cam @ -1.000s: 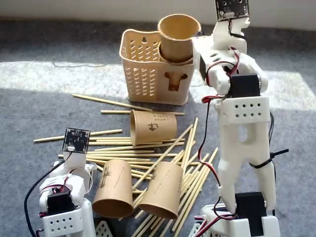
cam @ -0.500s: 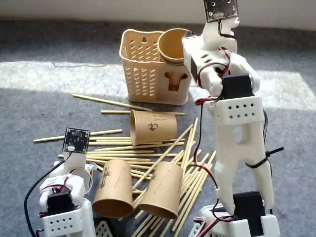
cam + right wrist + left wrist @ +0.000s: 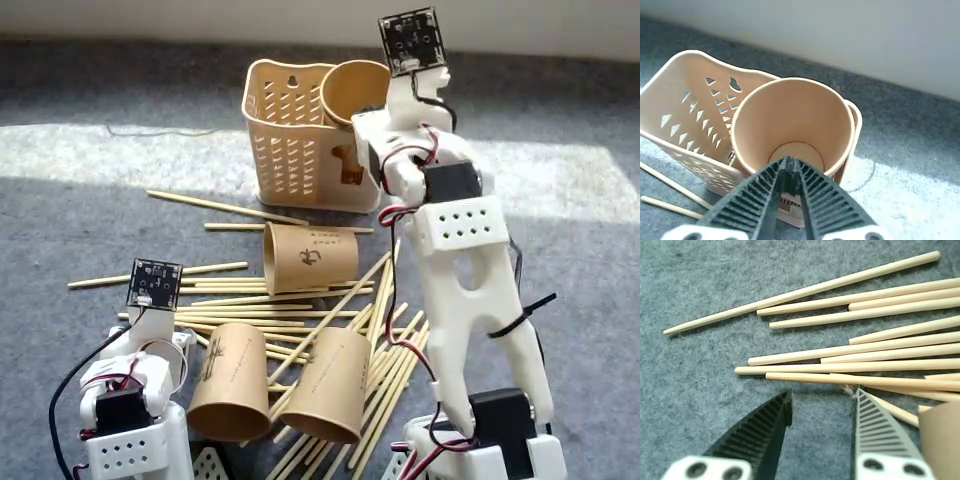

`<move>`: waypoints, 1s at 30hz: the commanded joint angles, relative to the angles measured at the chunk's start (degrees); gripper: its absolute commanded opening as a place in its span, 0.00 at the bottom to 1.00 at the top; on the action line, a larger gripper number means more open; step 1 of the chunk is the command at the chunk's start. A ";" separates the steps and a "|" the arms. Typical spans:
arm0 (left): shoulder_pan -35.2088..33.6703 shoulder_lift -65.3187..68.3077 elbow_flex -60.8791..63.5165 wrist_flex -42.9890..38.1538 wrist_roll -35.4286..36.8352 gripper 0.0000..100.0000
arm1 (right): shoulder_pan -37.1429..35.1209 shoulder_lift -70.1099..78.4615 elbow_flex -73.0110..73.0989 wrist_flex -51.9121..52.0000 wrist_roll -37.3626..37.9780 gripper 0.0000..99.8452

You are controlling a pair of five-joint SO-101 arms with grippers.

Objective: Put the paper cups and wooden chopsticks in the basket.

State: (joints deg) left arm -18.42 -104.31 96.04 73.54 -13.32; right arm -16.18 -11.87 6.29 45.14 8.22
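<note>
One paper cup [image 3: 792, 125] leans partly inside the basket [image 3: 285, 140], at the end nearest the right arm. The right gripper [image 3: 789, 167] has its jaws shut and empty at the cup's rim, and the cup rests in the basket without being held. The left gripper [image 3: 822, 402] hangs with jaws parted and empty, just above the wooden chopsticks [image 3: 850, 352] on the carpet.

A grey carpet [image 3: 70, 240] is covering the whole floor, reaching back to a pale wall [image 3: 150, 15] that is rising along the far edge. A broad band of sunlight [image 3: 90, 155] is falling across the carpet from left to right, and a thin cord [image 3: 150, 131] is lying in it at the far left
</note>
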 commanded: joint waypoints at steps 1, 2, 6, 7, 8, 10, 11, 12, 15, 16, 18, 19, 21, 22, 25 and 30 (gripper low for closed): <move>-0.75 -0.40 1.10 -0.79 -0.44 0.19 | -0.66 -0.31 3.65 -3.74 -0.09 0.01; -0.75 -0.40 1.10 -0.79 -0.44 0.19 | -0.66 -0.31 4.62 -4.26 -0.09 0.01; -0.75 -0.40 1.10 -0.79 -0.44 0.19 | -0.66 -0.57 6.11 -4.79 -0.09 0.01; -0.75 -0.40 1.10 -0.79 -0.44 0.19 | -0.66 -0.92 6.02 -4.70 -0.09 0.01; -0.75 -0.40 1.10 -0.79 -0.44 0.19 | -0.66 -0.92 5.93 -4.53 -0.09 0.01; -0.75 -0.40 1.10 -0.79 -0.44 0.19 | -0.66 -1.10 5.67 -4.44 -0.09 0.01; -0.75 -0.40 1.10 -0.79 -0.44 0.19 | -0.66 -1.10 4.79 -4.53 -0.09 0.01; -0.75 -0.40 1.10 -0.79 -0.44 0.19 | -0.66 -1.10 3.47 -4.44 -0.09 0.01; -0.75 -0.40 1.10 -0.79 -0.44 0.19 | -0.66 -1.10 -0.04 -2.77 -0.09 0.01; -0.75 -0.40 1.10 -0.79 -0.44 0.19 | -0.75 -1.10 -1.36 -1.54 -0.09 0.01; -0.75 -0.40 1.10 -0.79 -0.44 0.19 | -0.92 -1.19 -5.76 2.07 -0.09 0.01; -0.75 -0.40 1.10 -0.79 -0.44 0.19 | -1.45 -1.19 -8.22 4.35 -0.09 0.01; -0.75 -0.40 1.10 -0.79 -0.44 0.19 | -1.98 -1.19 -13.14 9.63 -0.09 0.01; -0.75 -0.40 1.10 -0.79 -0.44 0.19 | -2.33 -1.19 -15.52 12.44 -0.09 0.01; -0.75 -0.40 1.10 -0.79 -0.44 0.19 | -3.56 -1.10 -21.14 20.00 -0.09 0.01; -0.75 -0.40 1.10 -0.79 -0.44 0.19 | -4.35 -1.10 -25.98 30.55 -0.09 0.01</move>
State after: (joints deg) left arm -18.42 -104.31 96.04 73.54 -13.32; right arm -19.87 -11.87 -15.60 70.11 8.13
